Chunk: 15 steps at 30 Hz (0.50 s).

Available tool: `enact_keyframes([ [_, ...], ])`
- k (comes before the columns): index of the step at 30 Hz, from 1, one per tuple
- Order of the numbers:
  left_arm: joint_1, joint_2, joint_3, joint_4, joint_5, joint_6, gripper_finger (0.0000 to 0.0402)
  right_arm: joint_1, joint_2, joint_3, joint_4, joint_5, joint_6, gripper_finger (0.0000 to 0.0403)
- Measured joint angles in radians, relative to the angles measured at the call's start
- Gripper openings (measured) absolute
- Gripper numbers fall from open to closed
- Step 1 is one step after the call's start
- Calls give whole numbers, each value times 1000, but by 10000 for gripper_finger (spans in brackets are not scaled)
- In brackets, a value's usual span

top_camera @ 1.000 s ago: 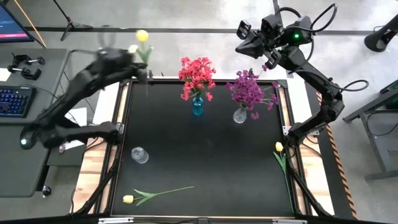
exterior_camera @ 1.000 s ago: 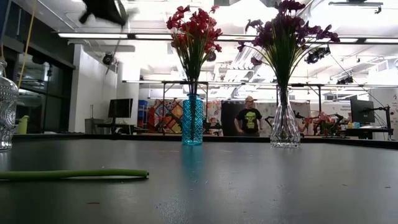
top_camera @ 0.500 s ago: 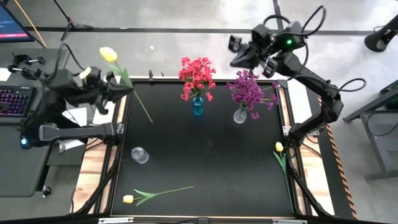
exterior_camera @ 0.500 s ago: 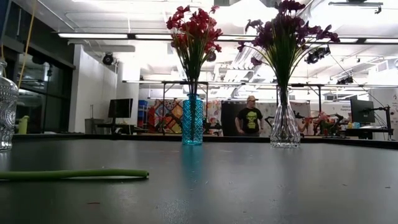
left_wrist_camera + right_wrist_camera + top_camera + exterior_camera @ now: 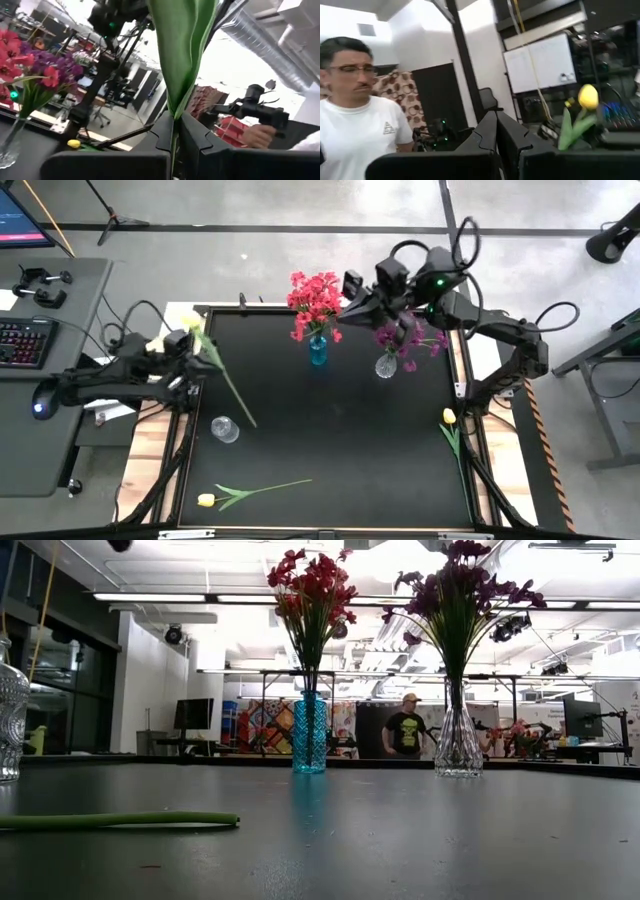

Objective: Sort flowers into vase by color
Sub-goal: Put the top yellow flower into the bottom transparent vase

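Note:
My left gripper (image 5: pixel 200 353) is at the table's left edge, shut on a yellow tulip (image 5: pixel 191 321). The tulip's stem (image 5: pixel 232 388) slants over the table toward an empty clear vase (image 5: pixel 224 429). My right gripper (image 5: pixel 347 292) is shut with nothing in it and hovers at the far side, between the red flowers (image 5: pixel 317 298) in a blue vase (image 5: pixel 309 735) and the purple flowers (image 5: pixel 400 330) in a clear vase (image 5: pixel 459 740). One more yellow tulip (image 5: pixel 250 492) lies flat at the near edge. Another (image 5: pixel 450 423) lies at the right edge. My left gripper pinches the tulip's stem (image 5: pixel 173 134) between its two fingers, just below the base of the green leaf (image 5: pixel 182 55), near the flower-head end. The fingers lie across the stem. The tulip is lifted, with its free stem end (image 5: pixel 252 422) slanting out over the table by the empty vase.
The stem (image 5: pixel 120 820) of the tulip at the near edge shows in the low view. A keyboard (image 5: pixel 22 342) and some black gadgets sit on the side desk to the left. A person in a white T-shirt (image 5: pixel 362 135) stands beyond the table, and another stands in the room behind (image 5: pixel 404 732).
My left gripper has drawn back from the far-left corner toward the near and left side and gone down. It has tipped, so the tulip's stem now slants out over the table. My right gripper has swung from the far-right corner toward the left, to above the red and purple flowers.

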<state>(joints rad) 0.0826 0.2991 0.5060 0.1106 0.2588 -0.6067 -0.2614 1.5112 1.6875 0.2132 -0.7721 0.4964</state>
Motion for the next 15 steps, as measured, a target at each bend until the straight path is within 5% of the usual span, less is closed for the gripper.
enact_keyframes([
  [7, -1, -145, 118, -558, -35, 18, 0, 29, 0, 0, -108, 68, -93, 0],
  [15, -1, -213, 141, -678, -87, 87, 0, 26, 0, 0, -138, 70, -105, 0],
])
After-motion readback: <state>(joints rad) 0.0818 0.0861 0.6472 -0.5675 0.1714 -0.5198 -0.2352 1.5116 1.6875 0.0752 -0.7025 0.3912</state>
